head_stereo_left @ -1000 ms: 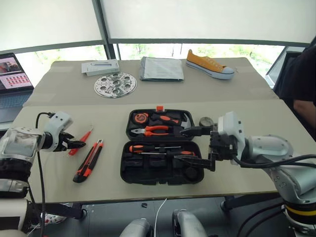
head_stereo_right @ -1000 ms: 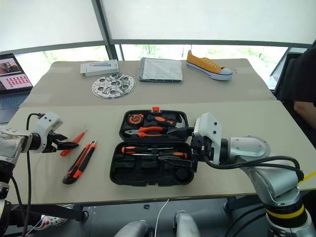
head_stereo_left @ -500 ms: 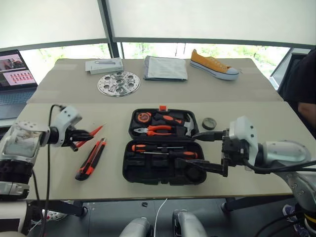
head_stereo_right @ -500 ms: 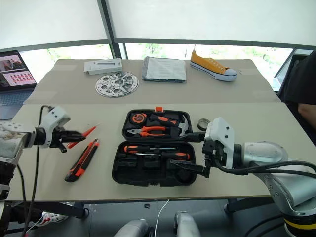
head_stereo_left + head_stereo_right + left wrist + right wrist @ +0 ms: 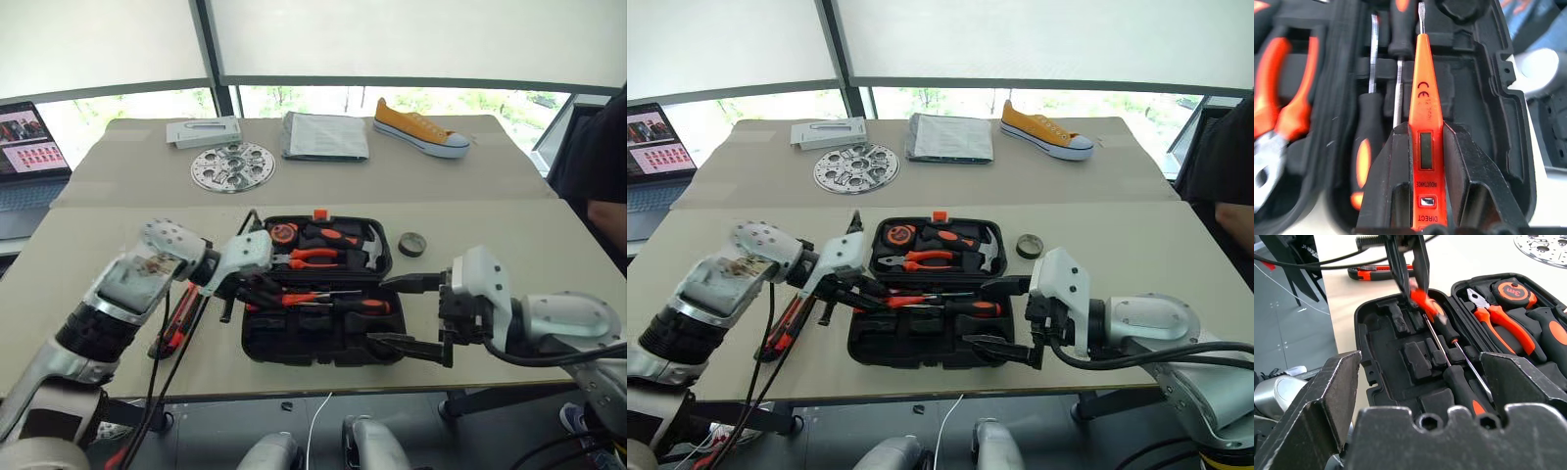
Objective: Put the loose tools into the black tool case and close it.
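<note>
Counted: two black-and-orange screwdrivers (image 5: 1364, 147), one orange tester screwdriver (image 5: 1423, 132), one utility knife (image 5: 176, 323), one tape roll (image 5: 412, 244), one tool case (image 5: 294, 343), one yellow shoe (image 5: 419, 127).

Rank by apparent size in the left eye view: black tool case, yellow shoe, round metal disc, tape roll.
1. black tool case
2. yellow shoe and round metal disc: similar in size
3. tape roll

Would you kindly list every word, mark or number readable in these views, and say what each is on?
"CE": tester screwdriver, held in the left tool.
"INDUCTANCE": same tester, near its small window.
"DIRECT": same tester, at its butt end.
"3m": tape measure in the tool case.
Laptop screen text: too small to read.
</note>
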{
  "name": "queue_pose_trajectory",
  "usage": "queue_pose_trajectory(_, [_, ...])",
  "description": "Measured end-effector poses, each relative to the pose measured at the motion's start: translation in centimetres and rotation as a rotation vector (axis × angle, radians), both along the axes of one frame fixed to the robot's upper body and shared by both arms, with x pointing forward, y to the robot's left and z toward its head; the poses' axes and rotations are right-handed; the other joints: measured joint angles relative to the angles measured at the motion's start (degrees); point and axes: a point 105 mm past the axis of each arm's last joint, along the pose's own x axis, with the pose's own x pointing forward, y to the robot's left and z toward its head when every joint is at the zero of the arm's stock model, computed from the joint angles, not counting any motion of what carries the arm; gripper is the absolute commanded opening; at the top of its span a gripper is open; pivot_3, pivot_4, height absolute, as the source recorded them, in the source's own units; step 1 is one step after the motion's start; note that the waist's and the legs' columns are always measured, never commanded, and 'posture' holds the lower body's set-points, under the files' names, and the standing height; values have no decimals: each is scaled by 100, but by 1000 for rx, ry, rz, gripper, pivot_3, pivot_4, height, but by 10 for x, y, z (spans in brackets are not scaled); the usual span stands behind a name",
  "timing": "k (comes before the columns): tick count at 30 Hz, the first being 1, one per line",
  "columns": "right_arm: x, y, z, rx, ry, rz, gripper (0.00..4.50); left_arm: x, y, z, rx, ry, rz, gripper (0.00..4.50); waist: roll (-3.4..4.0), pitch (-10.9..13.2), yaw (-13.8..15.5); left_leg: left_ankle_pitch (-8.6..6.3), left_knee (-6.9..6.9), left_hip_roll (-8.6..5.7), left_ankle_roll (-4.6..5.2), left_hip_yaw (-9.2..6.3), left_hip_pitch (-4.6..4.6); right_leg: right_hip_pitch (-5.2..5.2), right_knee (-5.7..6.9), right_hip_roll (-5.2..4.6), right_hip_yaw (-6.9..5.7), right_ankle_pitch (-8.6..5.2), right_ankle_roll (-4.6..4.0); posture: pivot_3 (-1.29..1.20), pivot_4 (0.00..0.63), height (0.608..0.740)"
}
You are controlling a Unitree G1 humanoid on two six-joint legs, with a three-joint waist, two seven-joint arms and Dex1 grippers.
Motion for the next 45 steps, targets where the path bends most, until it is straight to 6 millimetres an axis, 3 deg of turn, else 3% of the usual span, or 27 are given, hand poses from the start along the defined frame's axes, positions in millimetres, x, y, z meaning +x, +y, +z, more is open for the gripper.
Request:
queue_pose_trajectory(20, [0,3,1,32,-14,-49,4500,8,-14,-23,87,-2,-29,418,-1,0,6,0,4,0,0,0,3,4,1,1,1,0,0,0,150,740])
queue_pose_trajectory(22, [0,3,1,37,-12,-49,4500,9,-14,-22,88,-8,-40,1421,-1,0,5,0,4,0,0,0,4,6,2,1,1,0,0,0,150,740])
queue_pose_trajectory(27, [0,2,-1,39,-5,-63,4500,5,-15,-22,85,13,-72,3045,-1,0,14,0,7,0,1,-1,3,6,2,0,1,0,0,0,150,740])
queue_pose_trajectory(30, [-1,2,-3,45,6,-66,4500,4,-11,-11,36,38,-55,4141,-2,0,11,0,12,0,1,-1,1,5,3,1,1,0,0,0,150,740])
queue_pose_trajectory(34, [-2,2,-5,46,15,-64,4500,0,1,16,-67,44,-44,4141,-1,0,-1,0,7,1,1,-1,2,-2,5,5,0,0,0,0,150,740])
queue_pose_trajectory(37, [-2,2,-5,46,16,-60,4500,-3,5,25,-141,46,-39,3433,-1,0,1,0,6,1,0,-1,2,-2,4,4,-2,0,0,0,150,740])
queue_pose_trajectory(45, [2,1,-4,48,16,-60,4500,-4,-4,-3,-359,48,-4,478,-1,0,12,0,9,-1,0,-2,5,8,-1,2,-2,0,0,0,150,740])
